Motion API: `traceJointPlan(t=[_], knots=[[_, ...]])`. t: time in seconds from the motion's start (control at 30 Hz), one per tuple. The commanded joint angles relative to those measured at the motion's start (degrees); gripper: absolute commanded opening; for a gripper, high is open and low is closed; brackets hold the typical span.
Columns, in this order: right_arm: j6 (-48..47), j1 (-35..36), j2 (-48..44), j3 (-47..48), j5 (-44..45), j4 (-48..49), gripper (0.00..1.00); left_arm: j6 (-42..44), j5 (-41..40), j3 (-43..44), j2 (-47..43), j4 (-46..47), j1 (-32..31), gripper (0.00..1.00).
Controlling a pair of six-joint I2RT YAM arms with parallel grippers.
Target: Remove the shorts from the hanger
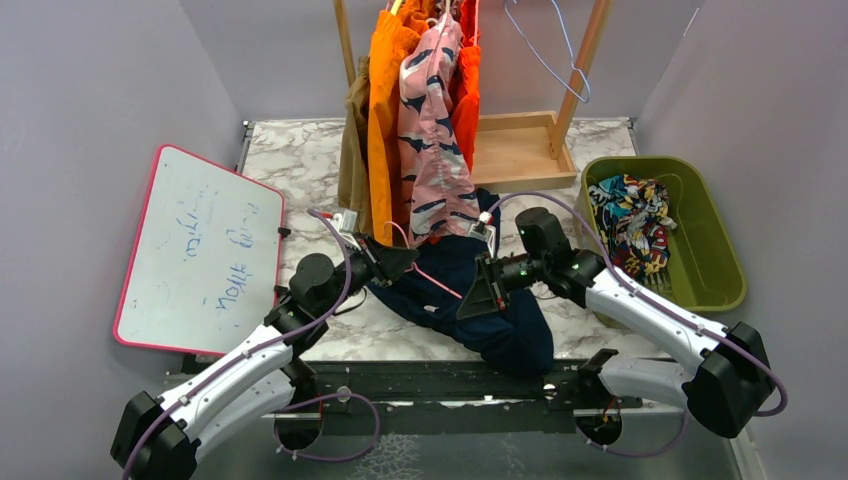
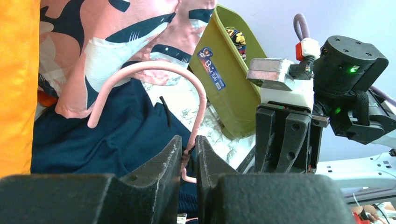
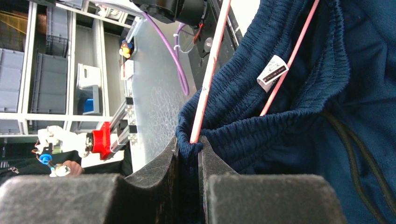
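Lavender walls [image 1: 90, 90], marble-patterned table [image 1: 290, 160], wooden rack [image 1: 520, 150] at 12 o'clock, whiteboard [image 1: 200, 255] at 9 o'clock, green bin [image 1: 720, 240] at 3 o'clock.

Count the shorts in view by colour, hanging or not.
Tan shorts: 1
Orange shorts: 1
Pink patterned shorts: 1
Red-orange shorts: 1
Navy shorts: 1
Multicolour print shorts: 1
Total: 6
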Motion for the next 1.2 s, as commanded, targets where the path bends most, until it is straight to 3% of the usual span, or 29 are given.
traceJointPlan(t=[0.0,0.23,0.6,0.67,0.87,0.9,1.07,1.17], knots=[[-0.34,0.47,-0.33,0.08,-1.14,2.59,0.01,0.85,-0.49,-0.25,-0.39,-0.16,0.31,0.18],[0.15,0.47,-0.33,0.41,-0.84,3.02,0.01,2.15,0.52,-0.42,-0.27,-2.01,0.31,0.35],[0.41,0.45,-0.14,0.1,-0.7,3.38,0.01,2.6,1.69,0.23,1.08,-2.62,0.32,0.32],[0.51,0.48,-0.06,0.23,-0.66,3.38,0.01,3.61,3.7,0.63,1.6,-2.78,0.31,0.29],[0.97,0.48,0.03,0.48,-0.56,4.03,0.02,7.04,5.29,3.65,3.18,-7.62,0.31,0.08],[0.97,0.48,-0.04,0.63,-0.23,3.96,0.02,7.7,5.29,4.14,3.18,-8.67,0.31,0.0],[-0.72,0.48,-0.86,2.85,3.66,0.06,0.15,10.64,3.15,7.1,1.6,-14.38,0.31,0.0],[-2.56,0.48,-1.73,5.8,7.88,-4.63,0.37,13.04,0.41,9.78,-1.41,-18.23,0.31,0.0]])
